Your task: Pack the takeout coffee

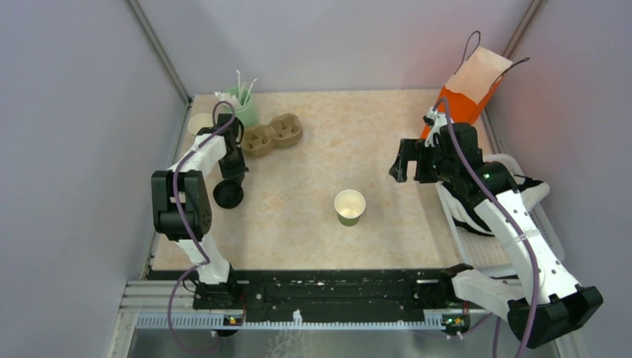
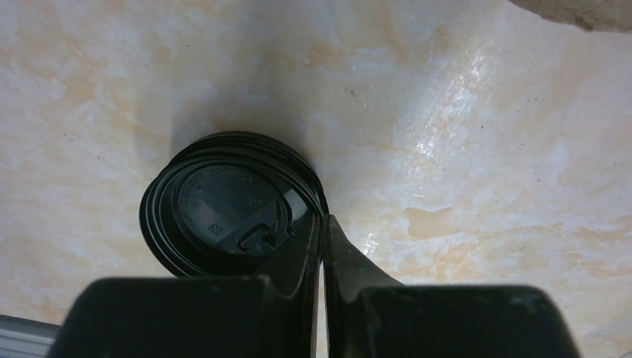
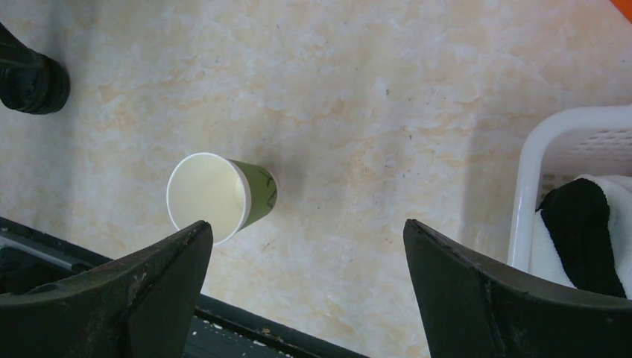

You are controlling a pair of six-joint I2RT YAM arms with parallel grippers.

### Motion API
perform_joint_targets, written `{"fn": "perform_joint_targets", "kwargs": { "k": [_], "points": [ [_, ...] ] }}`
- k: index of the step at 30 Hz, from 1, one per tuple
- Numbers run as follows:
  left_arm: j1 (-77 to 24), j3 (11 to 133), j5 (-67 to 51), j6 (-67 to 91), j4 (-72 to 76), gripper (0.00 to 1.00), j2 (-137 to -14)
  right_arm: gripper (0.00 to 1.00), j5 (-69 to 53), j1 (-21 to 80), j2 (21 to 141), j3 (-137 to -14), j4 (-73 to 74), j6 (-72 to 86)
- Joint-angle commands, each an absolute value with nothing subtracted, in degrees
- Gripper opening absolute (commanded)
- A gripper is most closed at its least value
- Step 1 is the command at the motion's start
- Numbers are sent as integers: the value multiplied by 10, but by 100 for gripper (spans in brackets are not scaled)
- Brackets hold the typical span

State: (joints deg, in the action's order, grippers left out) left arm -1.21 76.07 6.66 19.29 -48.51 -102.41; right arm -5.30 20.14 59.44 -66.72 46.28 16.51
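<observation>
White arms (image 1: 200,155) with black joints (purple cables (image 1: 535,287) trailing along them).

Mid desk (image 1: 373,149), cup (image 1: 350,206); left of it, lid (image 1: 228,195); back-left, carrier (image 1: 273,135); right edge, basket (image 3: 525,179); behind that, bag (image 1: 477,82).

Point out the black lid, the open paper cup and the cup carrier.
black lid (image 2: 216,205): left wrist view, its top centre.
open paper cup (image 1: 349,203): top view, its inside.
cup carrier (image 1: 273,135): top view, between its wells.
</observation>
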Motion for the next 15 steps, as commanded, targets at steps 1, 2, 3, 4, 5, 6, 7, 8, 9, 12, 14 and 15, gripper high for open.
{"fn": "perform_joint_targets", "kwargs": {
  "k": [1, 2, 3, 4, 5, 6, 7, 8, 9, 12, 14, 15],
  "points": [
    [-10, 782, 69, 185, -490, 7, -1022, 98, -58, 207, 589, -664, 445, 160],
    [-10, 785, 70, 185, -494, 5, -1020, 98, -59, 207, 590, -663, 444, 160],
    [-10, 787, 72, 186, -497, 4, -1019, 98, -59, 207, 590, -663, 444, 160],
    [-10, 789, 72, 186, -499, 3, -1017, 98, -60, 207, 590, -663, 444, 160],
    [-10, 792, 74, 186, -502, 3, -1014, 98, -60, 207, 590, -663, 444, 160],
    [-10, 795, 76, 185, -504, 2, -1011, 98, -60, 207, 589, -663, 444, 161],
    [-10, 797, 78, 185, -508, 1, -1009, 98, -60, 207, 589, -662, 444, 160],
    [-10, 800, 79, 185, -512, 1, -1007, 98, -60, 207, 589, -662, 443, 161],
    [-10, 802, 79, 185, -516, 0, -1005, 98, -60, 207, 588, -661, 443, 161],
    [-10, 804, 83, 186, -525, 0, -999, 98, -62, 207, 588, -660, 442, 161],
    [-10, 804, 87, 187, -530, 0, -994, 98, -62, 207, 588, -659, 441, 161],
    [-10, 803, 90, 187, -531, 0, -992, 98, -62, 207, 588, -659, 441, 161]
  ]
}}
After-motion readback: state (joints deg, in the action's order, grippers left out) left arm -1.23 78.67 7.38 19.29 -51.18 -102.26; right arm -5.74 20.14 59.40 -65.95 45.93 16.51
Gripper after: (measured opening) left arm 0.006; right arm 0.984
